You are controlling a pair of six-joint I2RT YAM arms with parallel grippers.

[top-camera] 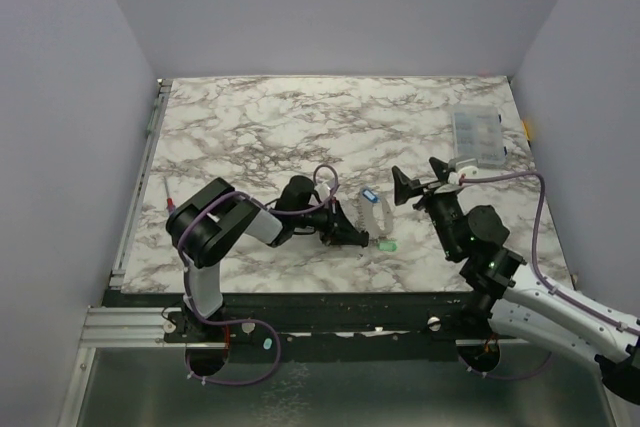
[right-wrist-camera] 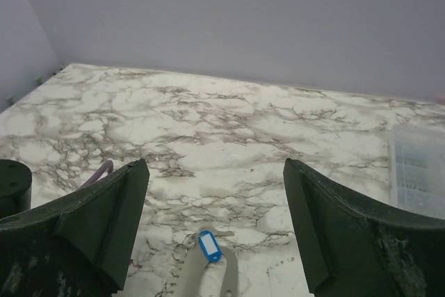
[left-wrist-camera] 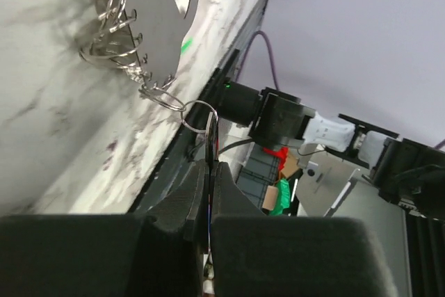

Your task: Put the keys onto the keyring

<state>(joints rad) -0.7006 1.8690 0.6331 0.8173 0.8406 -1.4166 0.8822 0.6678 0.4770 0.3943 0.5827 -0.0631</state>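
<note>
The blue-headed key [top-camera: 368, 196] lies at the far end of a flat grey curved plate [top-camera: 376, 215]. The green-headed key [top-camera: 388, 245] lies at its near end. My left gripper [top-camera: 357, 235] is at the plate's left side, shut on the thin silvery keyring [left-wrist-camera: 199, 112]. A short chain [left-wrist-camera: 157, 91] runs from the ring to several more rings by the plate [left-wrist-camera: 156, 5]. A green spot [left-wrist-camera: 186, 45] shows past the plate. My right gripper [top-camera: 420, 179] is open and empty, above the table right of the plate. In the right wrist view the blue key [right-wrist-camera: 208, 246] lies low between its fingers [right-wrist-camera: 111, 206].
A clear plastic compartment box [top-camera: 478, 139] stands at the back right and also shows in the right wrist view [right-wrist-camera: 417, 172]. A thin pen-like tool [top-camera: 167, 197] lies at the table's left edge. The table's near edge [top-camera: 330, 292] is close behind the left gripper.
</note>
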